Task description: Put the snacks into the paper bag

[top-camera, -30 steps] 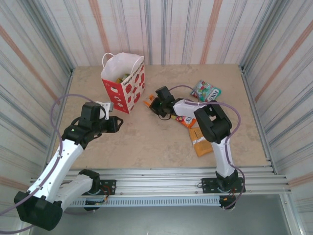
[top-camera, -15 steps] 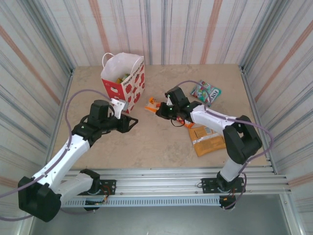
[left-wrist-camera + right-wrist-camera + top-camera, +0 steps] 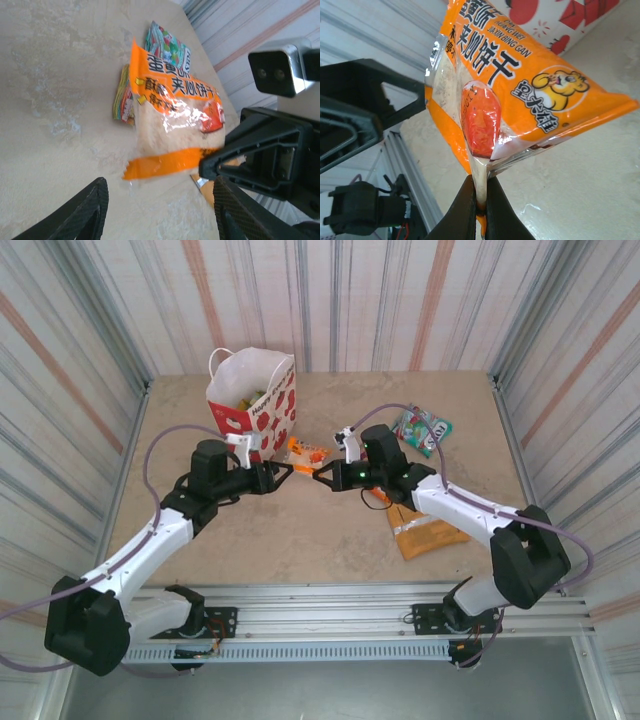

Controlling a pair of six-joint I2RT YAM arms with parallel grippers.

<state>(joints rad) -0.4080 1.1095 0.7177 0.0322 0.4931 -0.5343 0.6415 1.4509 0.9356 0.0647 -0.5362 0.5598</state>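
Right end effector (image 3: 480,201) pinches the clear bottom seam of a small orange foil packet (image 3: 520,75) printed with black characters and a cartoon animal, its two fingers pressed tight on the edge. The packet rises away from that grip, in the middle of the beige marbled bench (image 3: 300,540), just right of the small upright red-and-white paper gift bag (image 3: 250,400).

Facing it from the left, the left end effector (image 3: 161,187) has its two black fingers spread wide with nothing between them, the packet's near orange band just ahead of the fingertips. The two end effectors point at each other, tips close together but apart.

The gift bag stands at the far left of the bench, its white inside showing something greenish, its thin white cord handle (image 3: 215,362) at the left rim. A teal foil packet (image 3: 422,427) lies flat at the far right. A larger orange foil packet (image 3: 425,533) lies flat at the near right, beside the right arm. Striped corrugated wall panels (image 3: 400,300) close in the bench.
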